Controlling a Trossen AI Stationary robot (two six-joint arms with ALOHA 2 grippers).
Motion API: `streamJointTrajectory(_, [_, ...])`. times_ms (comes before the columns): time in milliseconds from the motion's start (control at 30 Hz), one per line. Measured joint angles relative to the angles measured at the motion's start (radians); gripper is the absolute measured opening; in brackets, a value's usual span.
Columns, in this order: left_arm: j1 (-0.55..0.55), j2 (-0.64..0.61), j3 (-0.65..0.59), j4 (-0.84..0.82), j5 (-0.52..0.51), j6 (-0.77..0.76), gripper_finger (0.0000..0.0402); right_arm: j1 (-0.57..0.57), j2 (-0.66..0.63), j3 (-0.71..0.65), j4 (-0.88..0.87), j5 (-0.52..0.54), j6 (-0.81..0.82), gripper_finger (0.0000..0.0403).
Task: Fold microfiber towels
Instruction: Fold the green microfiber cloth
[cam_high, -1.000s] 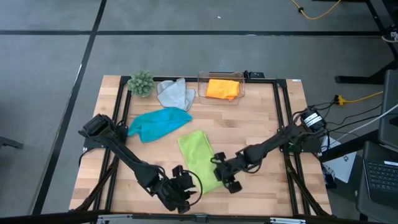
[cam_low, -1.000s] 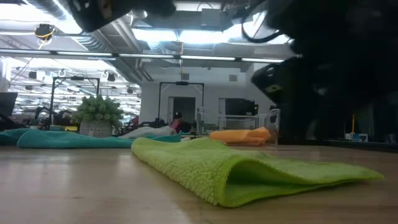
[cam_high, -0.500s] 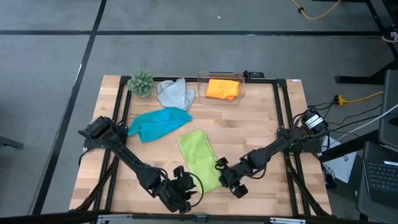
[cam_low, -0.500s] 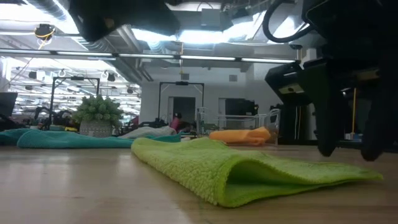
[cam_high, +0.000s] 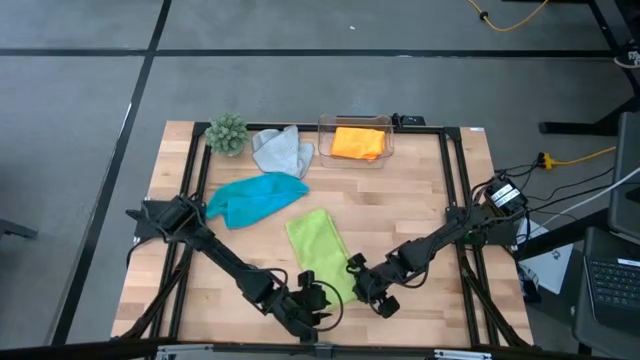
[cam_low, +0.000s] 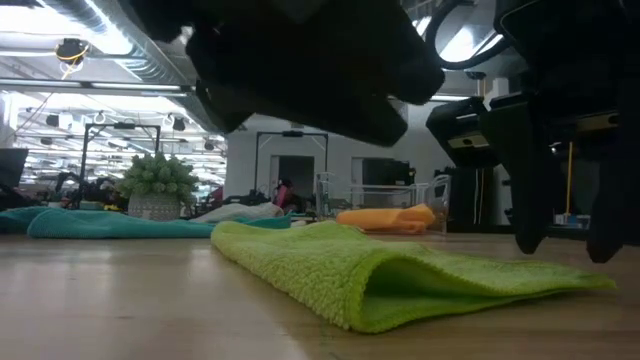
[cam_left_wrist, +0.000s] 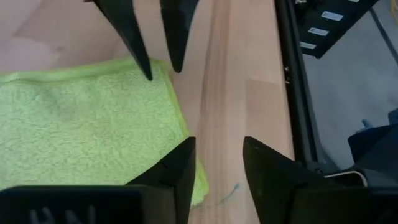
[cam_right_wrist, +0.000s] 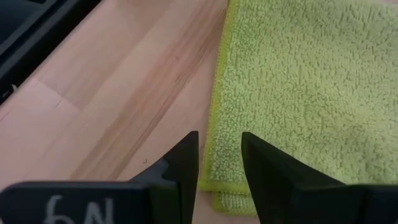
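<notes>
The green towel (cam_high: 320, 257) lies folded, just below the blue towel (cam_high: 255, 197). Both grippers, left (cam_high: 318, 300) and right (cam_high: 375, 290), are held spread and empty at its near end. A corner could be missed if the edge slips.

A small green fuzzy plant (cam_high: 227, 133) stood at the table's (cam_high: 420, 200) far left. A clear plastic box (cam_high: 355, 141) sat far centre-right on it.
</notes>
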Motion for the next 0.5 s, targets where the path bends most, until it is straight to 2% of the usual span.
streamJointTrajectory(233, [0.012,0.000,0.000,-0.017,0.063,0.000,0.0178,-0.001,0.000,0.000,-0.010,0.000,0.026,0.0125])
streamJointTrajectory(367, [0.006,0.023,0.001,-0.022,0.066,0.064,0.0182,-0.001,0.001,0.000,-0.019,0.000,0.029,0.0126])
streamJointTrajectory(500, [0.005,0.037,0.000,-0.018,0.063,0.122,0.0181,-0.001,0.001,0.000,-0.015,0.000,0.029,0.0148])
